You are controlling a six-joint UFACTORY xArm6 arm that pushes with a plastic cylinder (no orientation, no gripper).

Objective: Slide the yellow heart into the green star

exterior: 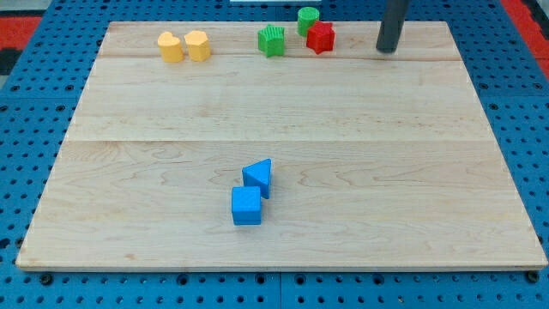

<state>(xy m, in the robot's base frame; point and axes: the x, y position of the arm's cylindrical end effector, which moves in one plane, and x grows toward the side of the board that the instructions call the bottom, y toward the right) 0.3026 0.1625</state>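
The yellow heart (pixel 171 47) lies near the view's top left of the wooden board, touching a yellow hexagon (pixel 198 45) on its right. The green star (pixel 271 41) sits at the top centre, well to the right of the yellow pair. My tip (pixel 387 50) stands at the view's top right, far to the right of the green star and the yellow heart, touching no block.
A green cylinder (pixel 308 19) and a red star (pixel 321 38) sit just right of the green star. A blue triangle (pixel 258 177) and a blue cube (pixel 246 206) lie together below the board's middle. The board's top edge (pixel 214 23) runs close behind the blocks.
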